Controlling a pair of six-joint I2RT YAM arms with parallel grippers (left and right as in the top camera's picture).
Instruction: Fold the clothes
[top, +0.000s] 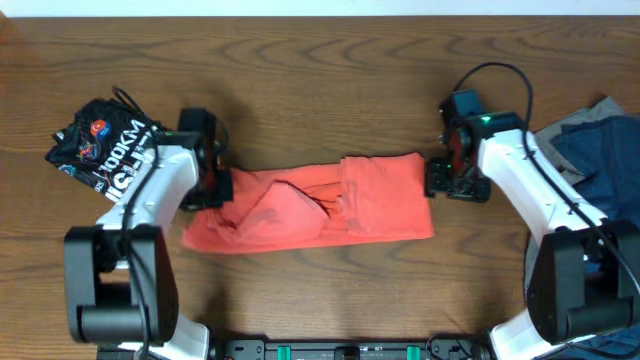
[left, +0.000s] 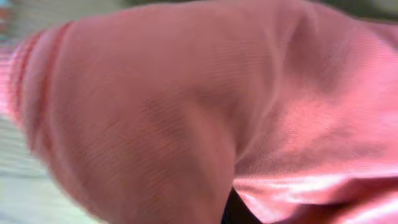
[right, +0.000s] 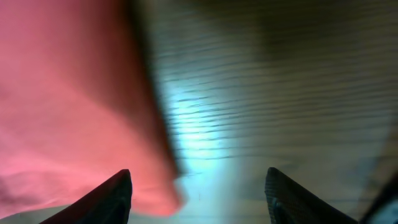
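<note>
Coral-red T-shirt (top: 320, 205) in a folded band, left gripper (top: 212, 186) at its 9 o'clock end, grip impossible to tell, right gripper (top: 436, 180) spread wide at 3 o'clock

Crumpled black bundle with white lettering (top: 100, 150) at nine o'clock on brown wooden table (top: 320, 80).

Overhead, you're seeing the left gripper (top: 213, 188) sitting under its own wrist, w/ the jaws hiding. Left wrist cam is showing blurred red shirt (left: 186, 106) filling most of the pic. Right wrist pic is smearing; the right gripper (right: 199, 196) is getting its fingertips (right: 115, 199) cut off at the bottom edge. Blue-grey clothes pile (top: 600, 150) is running off the right edge. Print on the black shirt (top: 105, 150) is reading 100KM.
</note>
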